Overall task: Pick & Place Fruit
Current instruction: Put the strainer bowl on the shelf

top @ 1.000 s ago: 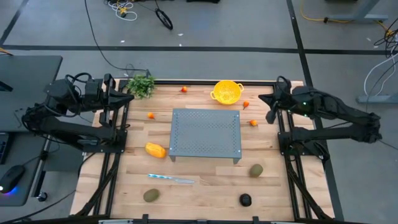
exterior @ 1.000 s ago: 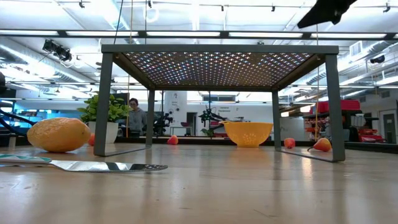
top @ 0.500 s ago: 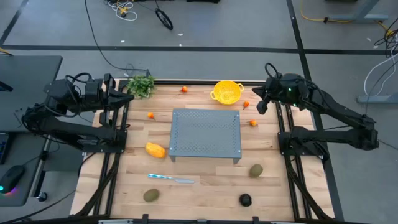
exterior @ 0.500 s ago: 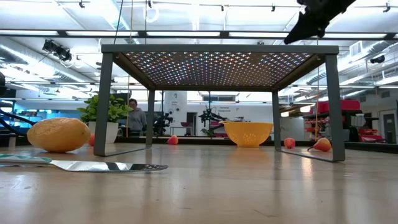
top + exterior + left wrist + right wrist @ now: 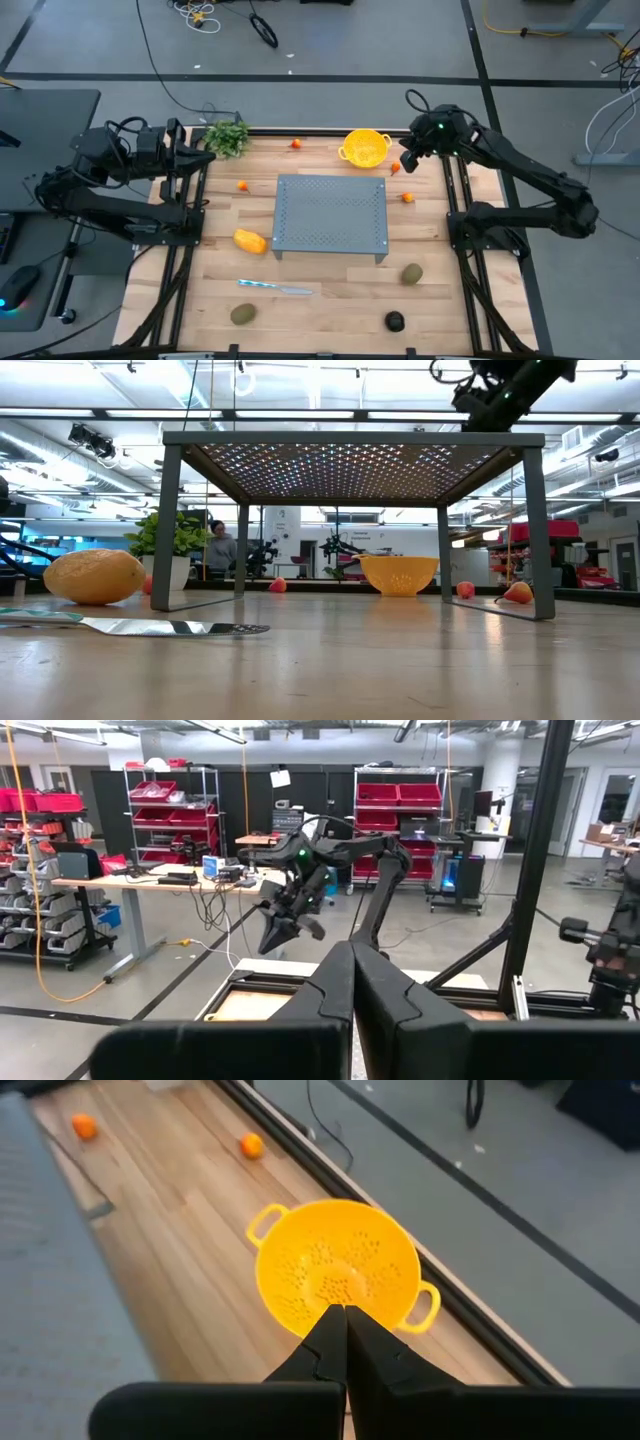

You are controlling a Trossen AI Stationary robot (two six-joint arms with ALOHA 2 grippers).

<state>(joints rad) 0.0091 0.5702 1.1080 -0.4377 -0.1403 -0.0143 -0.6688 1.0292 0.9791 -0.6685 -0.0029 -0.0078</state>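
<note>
So my right pincer [image 5: 407, 160] hung above the far right part of the desk [image 5: 330, 290], its fingers pressed together and pinching nothing. Its wrist camera looked slantwise down on the yellow colander [image 5: 335, 1278], which sat just beside the desk's far edge. The nearest fruit was a small orange-red ball [image 5: 396, 168] lying almost directly under the pincer, between the colander and the right rail. A second ball [image 5: 408, 197] lay a little nearer to me, just off the far right corner of the grey rack [image 5: 330, 213]. Two more balls [image 5: 296, 144] lay well to the left, one at the far edge and one [image 5: 242, 185] by the rack's left side.

The rest sat well apart from that arm: the yellow-orange oblong [image 5: 250, 241] left of the rack with its long axis running roughly left to right, one brownish oval [image 5: 412, 274] at the near right, the other [image 5: 243, 314] at the near left, and the black round one [image 5: 395, 321] at the near edge. A knife [image 5: 275, 288] lay in front of the rack.

My left pincer [image 5: 352, 982] waited off the desk's far left corner, also closed and empty. I judged the right arm much the nearer for the first ball: it would need to spread and come nearly straight down
</note>
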